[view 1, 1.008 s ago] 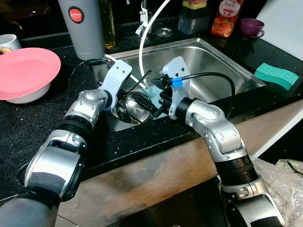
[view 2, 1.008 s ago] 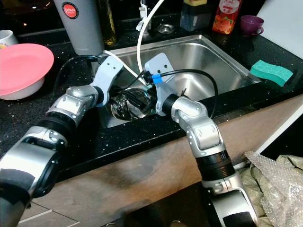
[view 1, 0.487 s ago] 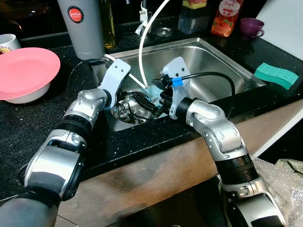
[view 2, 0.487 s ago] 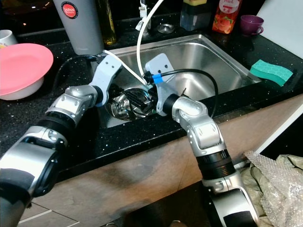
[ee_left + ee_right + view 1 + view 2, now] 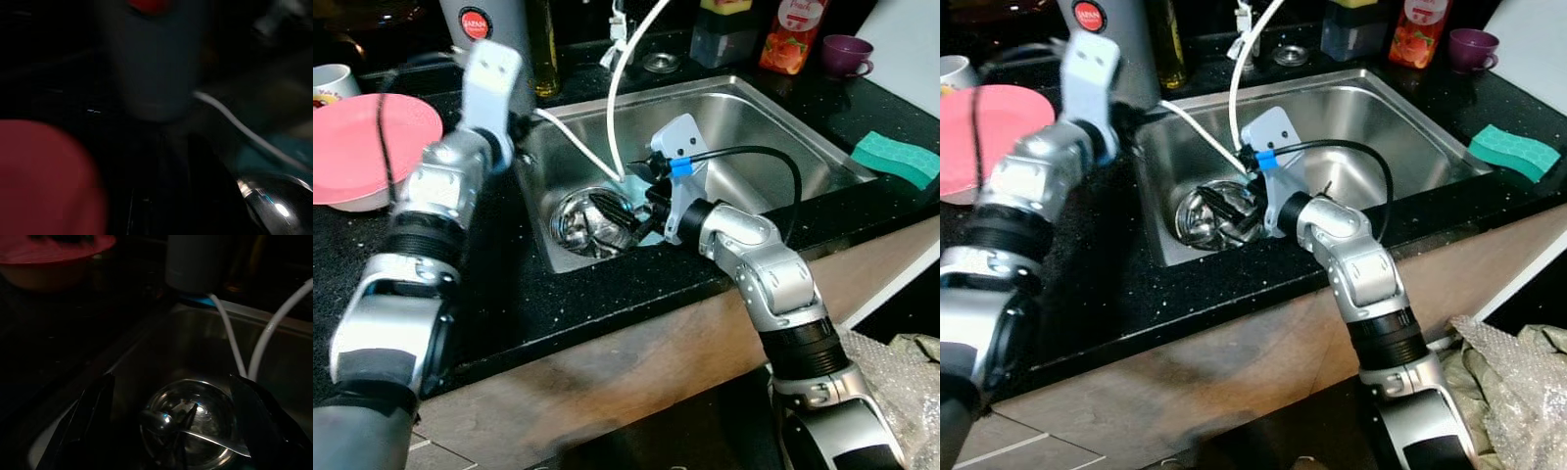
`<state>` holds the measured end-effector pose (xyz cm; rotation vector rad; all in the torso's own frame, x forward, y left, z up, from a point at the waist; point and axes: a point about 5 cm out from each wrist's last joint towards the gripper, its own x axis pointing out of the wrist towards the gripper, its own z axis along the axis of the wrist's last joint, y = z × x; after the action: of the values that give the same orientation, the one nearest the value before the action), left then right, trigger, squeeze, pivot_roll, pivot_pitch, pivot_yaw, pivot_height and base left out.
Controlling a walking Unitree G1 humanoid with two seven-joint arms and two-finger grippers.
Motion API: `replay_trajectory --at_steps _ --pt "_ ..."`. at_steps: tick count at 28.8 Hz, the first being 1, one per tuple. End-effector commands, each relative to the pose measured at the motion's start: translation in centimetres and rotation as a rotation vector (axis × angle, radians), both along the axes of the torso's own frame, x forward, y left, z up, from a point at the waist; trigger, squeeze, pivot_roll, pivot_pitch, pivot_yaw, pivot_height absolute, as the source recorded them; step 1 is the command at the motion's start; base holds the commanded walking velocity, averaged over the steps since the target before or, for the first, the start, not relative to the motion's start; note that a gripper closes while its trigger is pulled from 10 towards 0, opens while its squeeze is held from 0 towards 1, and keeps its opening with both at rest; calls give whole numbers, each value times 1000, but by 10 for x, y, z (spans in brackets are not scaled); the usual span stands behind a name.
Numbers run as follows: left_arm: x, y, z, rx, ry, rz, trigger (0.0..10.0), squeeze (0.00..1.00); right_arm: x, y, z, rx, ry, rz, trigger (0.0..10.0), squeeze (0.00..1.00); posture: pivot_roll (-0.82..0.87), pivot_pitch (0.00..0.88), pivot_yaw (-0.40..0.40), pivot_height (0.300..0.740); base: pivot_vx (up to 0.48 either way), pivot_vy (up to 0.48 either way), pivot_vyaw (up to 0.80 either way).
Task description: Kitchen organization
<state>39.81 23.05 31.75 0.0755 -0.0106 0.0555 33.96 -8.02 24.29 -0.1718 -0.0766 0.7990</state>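
Steel bowl [image 5: 590, 217] sits down in the sink [image 5: 773, 127]. Right gripper [image 5: 625, 212] hangs just over it, fingers spread wide, holding nothing. Left arm [image 5: 450, 166] is up over the counter [image 5: 499, 284]; its fingers are too dark to tell.

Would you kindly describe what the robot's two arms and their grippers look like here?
Both arms are built of rounded silver segments with black joints. The right arm ends in a pale wrist plate with a blue clip and a looping black cable; the right gripper has long black fingers. The left arm carries a similar pale plate and a black cable.
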Motion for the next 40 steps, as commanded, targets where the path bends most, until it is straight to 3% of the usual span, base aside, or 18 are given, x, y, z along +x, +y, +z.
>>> replay_trajectory --at_steps 1,5,6,8,9,12,13,17,18,21,26,29,40 --pt "-5 8 5 -23 -7 29 10000 0 0 1 2 6 -7 6 10000 0 35 93 -7 740 0 0 0" --pt "-21 26 15 -13 -52 75 10000 0 0 2 2 7 -8 10 10000 0 40 91 -13 740 0 0 0" --pt "-31 37 18 -22 -72 114 10000 933 0 2 2 7 -9 12 10000 0 40 91 -16 740 0 0 0" --pt "-31 37 18 -22 -72 114 10000 933 0 2 2 7 -9 12 10000 0 40 91 -16 740 0 0 0" --pt "-41 49 22 -34 -85 156 10000 1000 0 2 2 7 -9 14 10000 0 41 91 -17 740 0 0 0" --pt "-68 82 23 -37 -97 308 10000 1000 0 2 2 6 -9 19 10000 0 45 86 -19 740 0 0 0" --pt "-68 82 23 -37 -97 308 10000 1000 0 2 2 6 -9 19 10000 0 45 86 -19 740 0 0 0" --pt "-86 110 14 -49 -84 454 10000 980 0 3 2 6 -8 23 10000 0 50 83 -21 740 0 0 0" --pt "-91 118 9 -83 -80 496 10000 16 -1 3 1 6 -8 24 10000 0 50 83 -21 740 0 0 0" --pt "-102 129 -7 -180 -53 556 10000 0 -1 4 1 4 -8 30 10000 0 47 80 -23 740 0 0 0" --pt "-112 136 -31 -165 -6 580 10000 0 -1 4 1 0 -11 34 10000 0 46 78 -27 740 0 0 0" --pt "-116 136 -34 -185 -24 573 10000 0 -1 4 1 -1 -12 35 10000 0 45 77 -29 740 0 0 0" --pt "-110 130 -51 -394 -87 489 10000 0 -1 4 2 -4 -17 39 10000 0 41 80 -27 740 0 0 0"
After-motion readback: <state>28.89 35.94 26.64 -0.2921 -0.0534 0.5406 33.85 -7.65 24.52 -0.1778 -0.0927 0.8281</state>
